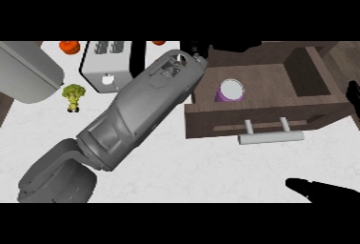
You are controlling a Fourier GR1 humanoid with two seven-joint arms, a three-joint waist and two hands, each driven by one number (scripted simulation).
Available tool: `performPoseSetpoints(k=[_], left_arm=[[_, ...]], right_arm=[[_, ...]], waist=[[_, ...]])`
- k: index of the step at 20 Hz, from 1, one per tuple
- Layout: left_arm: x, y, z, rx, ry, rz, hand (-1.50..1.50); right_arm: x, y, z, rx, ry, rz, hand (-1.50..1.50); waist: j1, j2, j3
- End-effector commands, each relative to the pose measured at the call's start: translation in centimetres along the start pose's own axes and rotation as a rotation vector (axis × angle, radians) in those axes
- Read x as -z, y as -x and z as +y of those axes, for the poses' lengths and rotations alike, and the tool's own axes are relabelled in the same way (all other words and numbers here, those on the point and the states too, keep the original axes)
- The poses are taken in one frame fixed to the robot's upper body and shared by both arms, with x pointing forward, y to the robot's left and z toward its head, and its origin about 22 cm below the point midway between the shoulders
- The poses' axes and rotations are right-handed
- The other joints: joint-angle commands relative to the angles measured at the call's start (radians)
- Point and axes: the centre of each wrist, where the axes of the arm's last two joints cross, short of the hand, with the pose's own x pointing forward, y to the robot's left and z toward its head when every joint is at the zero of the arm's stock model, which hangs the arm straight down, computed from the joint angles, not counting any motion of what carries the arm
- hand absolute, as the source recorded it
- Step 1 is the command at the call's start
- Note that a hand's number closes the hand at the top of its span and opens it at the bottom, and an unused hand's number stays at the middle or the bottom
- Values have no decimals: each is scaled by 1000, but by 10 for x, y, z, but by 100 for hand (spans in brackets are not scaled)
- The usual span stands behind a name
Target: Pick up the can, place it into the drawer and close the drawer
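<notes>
Grey left forearm [134, 114] is stretched over the counter [211, 171] toward the open drawer [281, 76].
The can [231, 89] is seen standing inside the drawer; placing seems done, closing by the handle [271, 137] is called for. Left hand [232, 46] finger state cannot be told; right hand [320, 190] lies low-right, fingers straight.

a: what lies around the edges?
b: a white desk [211, 167] fills the middle. at eleven o'clock a toaster [107, 62], with a broccoli [73, 95] just left of it at ten.
a: and higher?
b: orange things [68, 46] at the top edge, too cut off to name. light is even.
</notes>
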Motion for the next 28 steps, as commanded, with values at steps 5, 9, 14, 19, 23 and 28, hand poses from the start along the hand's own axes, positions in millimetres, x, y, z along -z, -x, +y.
performPoseSetpoints(k=[5, 9, 14, 19, 23, 28], left_arm=[[-1, -16, -6, -27, 23, 8, -150], [-2, -10, -4, -16, -2, 3, -150], [7, -20, 14, -36, -3, 23, -150], [16, -30, 40, -5, -12, 20, -150], [27, -38, 69, 0, -34, 17, -150], [3, -18, 68, -12, -11, 30, -150]], right_arm=[[20, 25, 41, -297, -92, 4, -150], [36, 16, 64, -411, -142, 18, -150], [28, 59, 98, -488, -157, 74, -150], [47, 93, 114, -457, -93, 129, -150], [48, 111, 132, -497, -111, 132, -150], [49, 134, 145, -531, -100, 155, -150]], waist=[[59, -12, 0], [64, -14, -1], [83, -21, 0], [101, -23, 0], [94, -21, 0], [121, -22, 1]])
